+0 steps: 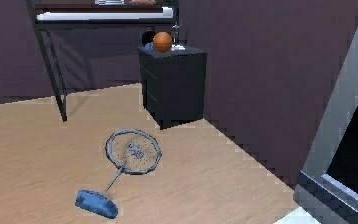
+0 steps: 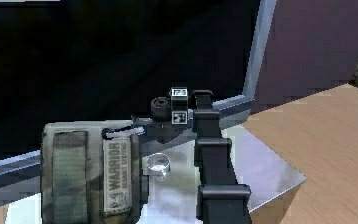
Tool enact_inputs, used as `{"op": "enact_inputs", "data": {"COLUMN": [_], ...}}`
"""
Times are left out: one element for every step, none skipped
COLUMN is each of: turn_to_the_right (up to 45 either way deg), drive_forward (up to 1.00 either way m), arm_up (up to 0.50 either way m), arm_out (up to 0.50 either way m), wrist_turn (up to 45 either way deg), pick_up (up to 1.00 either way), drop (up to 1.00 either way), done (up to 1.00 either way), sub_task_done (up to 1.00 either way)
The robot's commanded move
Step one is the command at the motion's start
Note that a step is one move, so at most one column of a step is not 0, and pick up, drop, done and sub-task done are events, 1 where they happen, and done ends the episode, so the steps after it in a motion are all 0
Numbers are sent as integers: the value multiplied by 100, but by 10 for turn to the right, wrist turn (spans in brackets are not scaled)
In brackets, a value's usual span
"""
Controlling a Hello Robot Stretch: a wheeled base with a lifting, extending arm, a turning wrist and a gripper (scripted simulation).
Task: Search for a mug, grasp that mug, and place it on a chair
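Observation:
In the arm side view my arm [image 2: 220,170] rises from the bottom edge, with its two white marked squares [image 2: 178,103] at the far end. The gripper [image 2: 135,128] reaches left from them, its fingers against a big olive fabric bag [image 2: 87,172] that lies on a pale glossy surface [image 2: 272,165]. I cannot tell whether the gripper holds anything. A small pale thing with a round rim [image 2: 159,163] sits on that surface between the bag and the arm; it is too small to name.
A large dark TV screen with a grey frame backs the pale surface; wooden floor [image 2: 327,125] lies to its right. Ahead stand a dark drawer cabinet [image 1: 174,85] bearing an orange ball [image 1: 162,41], a metal-legged desk [image 1: 57,60], and a racket [image 1: 131,151] on the floor.

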Motion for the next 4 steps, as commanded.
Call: {"op": "enact_inputs", "data": {"turn_to_the_right": [0, 0, 0, 0], "drive_forward": [0, 0, 0, 0], "arm_up": [0, -30, 0, 10], "arm_out": [0, 0, 0, 0], "wrist_turn": [360, 0, 0, 0], "pick_up": [0, 0, 100, 0], "drop": [0, 0, 0, 0], "done": [0, 0, 0, 0], "sub_task_done": [0, 0, 0, 0]}}
